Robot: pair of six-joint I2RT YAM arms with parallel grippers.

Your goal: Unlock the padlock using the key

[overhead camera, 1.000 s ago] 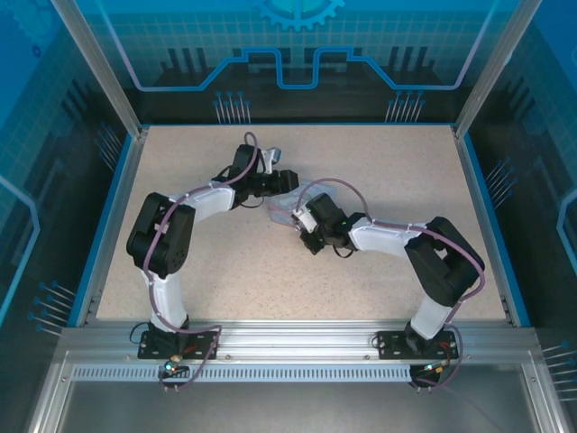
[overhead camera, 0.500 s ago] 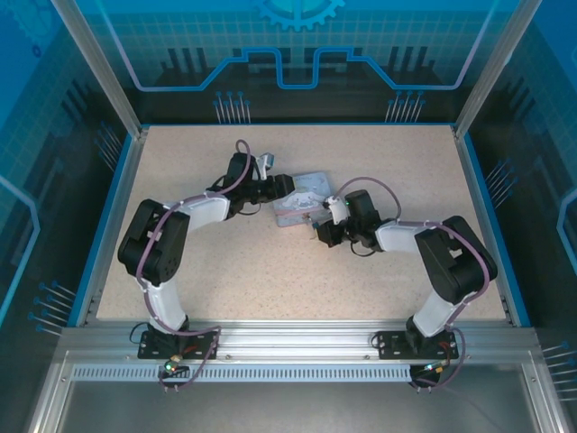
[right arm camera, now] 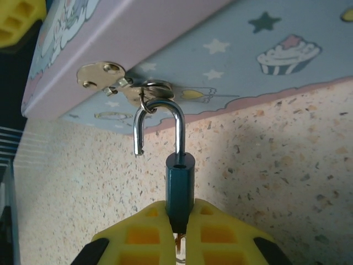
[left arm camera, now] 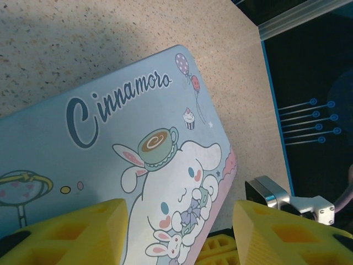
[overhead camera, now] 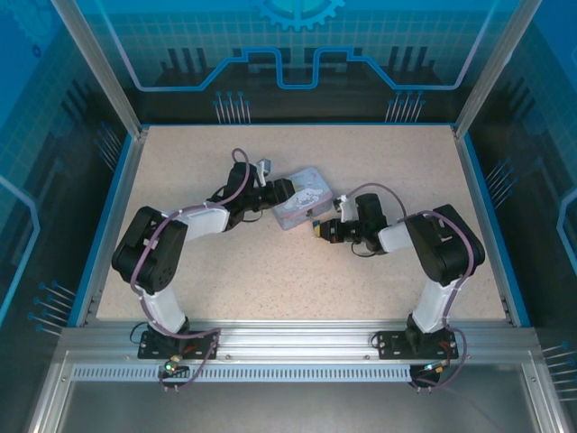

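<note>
The padlock is hanging by its shackle from the small metal ring on the clasp of the pale blue tin, just beside the tin's right end near the middle of the table. The right gripper is pinching the lock's dark body between its yellow fingers, most likely to keep it steady and pull it out from the tin. The left gripper is sitting with its fingers spread wide over the tin's lid, probably bracing the tin so that it is not sliding; whether it is actually pressing down, I cannot tell. The right wrist view is showing what the overhead one is not: one leg of the shackle is standing free of the body, so the lock looks sprung open. The key is sitting in the underside of the body. The overhead view is giving the layout, with both arms reaching in toward the tin from left and right.
</note>
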